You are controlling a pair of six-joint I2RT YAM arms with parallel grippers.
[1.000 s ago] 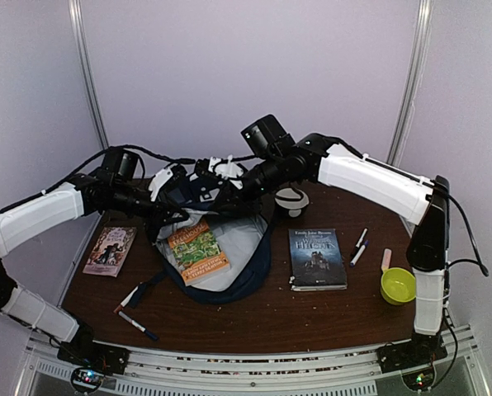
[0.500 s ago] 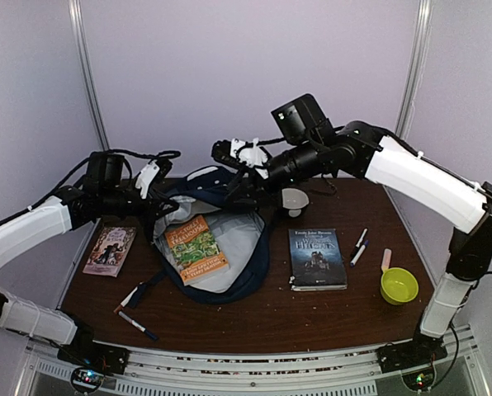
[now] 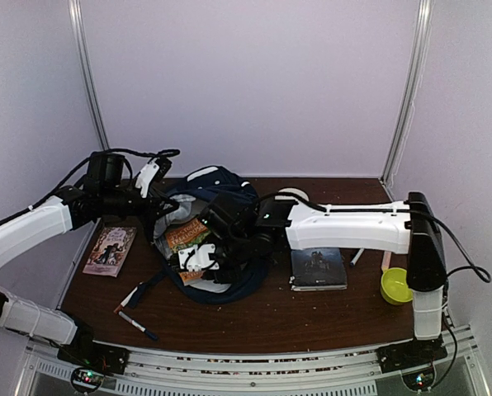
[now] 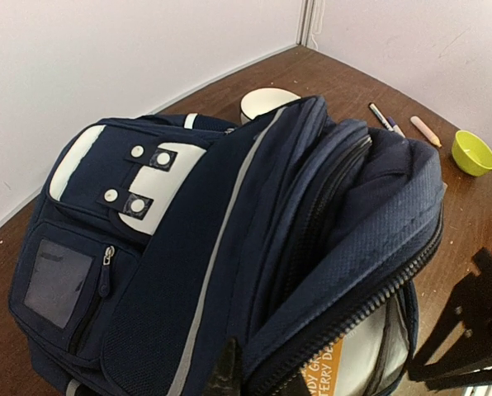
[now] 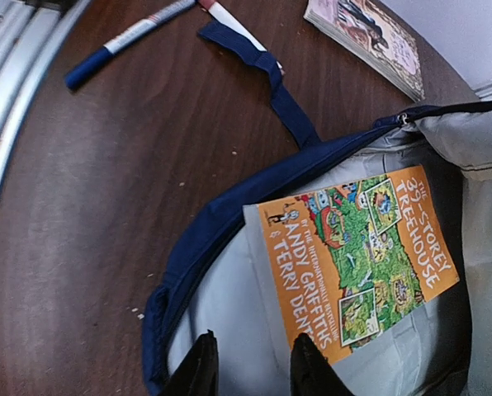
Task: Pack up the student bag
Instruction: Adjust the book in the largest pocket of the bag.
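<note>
Student bag (image 4: 229, 206): large, navy-blue cloth, with a pale grey stripe running up the front. Near the top are white patches with dark tabs and round studs. Low on the front is a zipped pocket with a clear window.
Bag, where: on the tabletop (image 5: 81, 206), right in front of the left tool (image 3: 157, 191) and directly beneath the right tool (image 5: 254, 371).
Bag, opening: the main zip is undone, the front part is lifted up and the mouth gapes. The lining inside is light grey.
Left tool: closed on the raised rim of the bag. One dark finger shows against the cloth and the other is hidden by it.
Right tool: spread, with nothing between the two dark fingertips. It hangs over the open mouth of the bag.
Orange book (image 5: 357, 256): lies flat on the grey lining inside the bag, just ahead of the right tool's fingers.
Strap (image 5: 267, 78): navy, trailing from the bag rim across the tabletop, farther out from the right tool.
Blue pen (image 5: 126, 37): on the tabletop beyond the strap end, well apart from the right tool.
Second book (image 5: 366, 37): on the tabletop outside the bag, beyond its rim.
Green bowl (image 4: 473, 153): on the far side of the bag from the left tool.
</note>
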